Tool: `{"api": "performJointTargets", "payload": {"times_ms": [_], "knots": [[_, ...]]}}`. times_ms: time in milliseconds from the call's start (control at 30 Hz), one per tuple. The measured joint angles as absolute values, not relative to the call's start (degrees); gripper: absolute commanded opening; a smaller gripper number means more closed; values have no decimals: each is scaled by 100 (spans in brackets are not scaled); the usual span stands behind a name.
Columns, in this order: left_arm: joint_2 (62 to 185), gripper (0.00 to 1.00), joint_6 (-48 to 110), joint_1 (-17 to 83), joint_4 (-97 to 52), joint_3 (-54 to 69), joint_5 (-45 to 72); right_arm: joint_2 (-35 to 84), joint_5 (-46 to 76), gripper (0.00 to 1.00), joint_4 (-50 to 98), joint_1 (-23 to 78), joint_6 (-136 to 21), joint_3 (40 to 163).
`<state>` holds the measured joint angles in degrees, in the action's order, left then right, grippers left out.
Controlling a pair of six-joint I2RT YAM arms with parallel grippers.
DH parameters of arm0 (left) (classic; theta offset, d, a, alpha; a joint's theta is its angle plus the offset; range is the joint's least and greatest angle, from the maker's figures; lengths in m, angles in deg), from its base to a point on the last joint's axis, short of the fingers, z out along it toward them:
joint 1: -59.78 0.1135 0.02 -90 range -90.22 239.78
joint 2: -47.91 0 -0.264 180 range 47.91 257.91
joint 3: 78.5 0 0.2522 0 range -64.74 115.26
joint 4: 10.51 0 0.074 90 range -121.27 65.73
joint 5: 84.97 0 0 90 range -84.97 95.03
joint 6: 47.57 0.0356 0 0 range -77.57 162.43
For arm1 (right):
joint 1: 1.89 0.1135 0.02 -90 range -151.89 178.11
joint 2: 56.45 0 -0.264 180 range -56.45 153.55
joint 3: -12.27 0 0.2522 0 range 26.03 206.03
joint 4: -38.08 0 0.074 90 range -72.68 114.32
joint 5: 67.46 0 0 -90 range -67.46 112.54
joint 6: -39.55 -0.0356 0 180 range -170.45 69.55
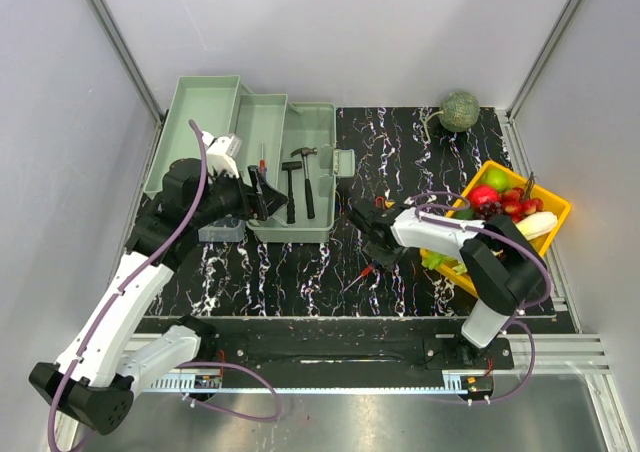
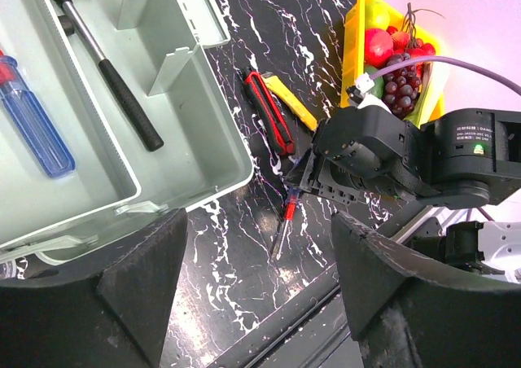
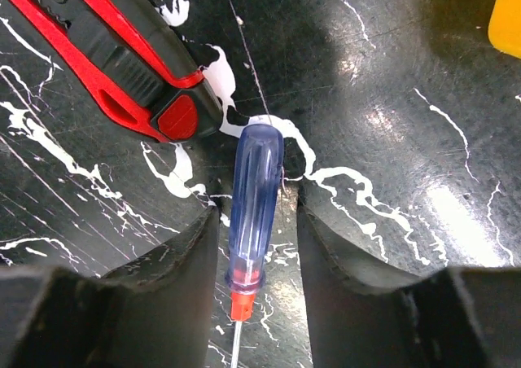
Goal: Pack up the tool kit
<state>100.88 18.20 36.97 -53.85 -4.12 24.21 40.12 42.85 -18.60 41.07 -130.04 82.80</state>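
Observation:
The pale grey-green toolbox lies open at the back left, with a black hammer and a small red screwdriver inside. In the left wrist view the toolbox holds the hammer and a blue screwdriver. My left gripper hangs open and empty over the box's front edge. My right gripper is low on the table, jaws open on either side of a blue-handled screwdriver, with gaps on both sides. A red-and-black knife lies just beyond, beside a yellow knife.
A yellow tray of fruit stands at the right, close behind my right arm. A green melon sits at the back right corner. Grey walls enclose the black marbled table.

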Motion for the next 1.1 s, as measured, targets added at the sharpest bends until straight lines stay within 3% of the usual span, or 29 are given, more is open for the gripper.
{"api": "performJointTargets", "payload": {"times_ms": [100, 167, 267, 600, 1100], "knots": [[10088, 76, 1820, 3697, -5381, -414, 2476, 4106, 4318, 38, -1912, 4105, -13089, 8381], [10088, 76, 1820, 3697, -5372, -414, 2557, 4124, 4362, 27, -1928, 4105, -13135, 8398], [10088, 77, 1818, 3697, -5372, -414, 2657, 4148, 4443, 0, -1963, 4107, -13201, 8418], [10128, 77, 1820, 3415, -5219, -562, 3014, 3844, 4556, 0, -2085, 4105, -12999, 8459], [11306, 77, 1492, 1617, -4084, -722, 3376, -71, 3942, 0, -603, 4101, -10798, 8055]]}}
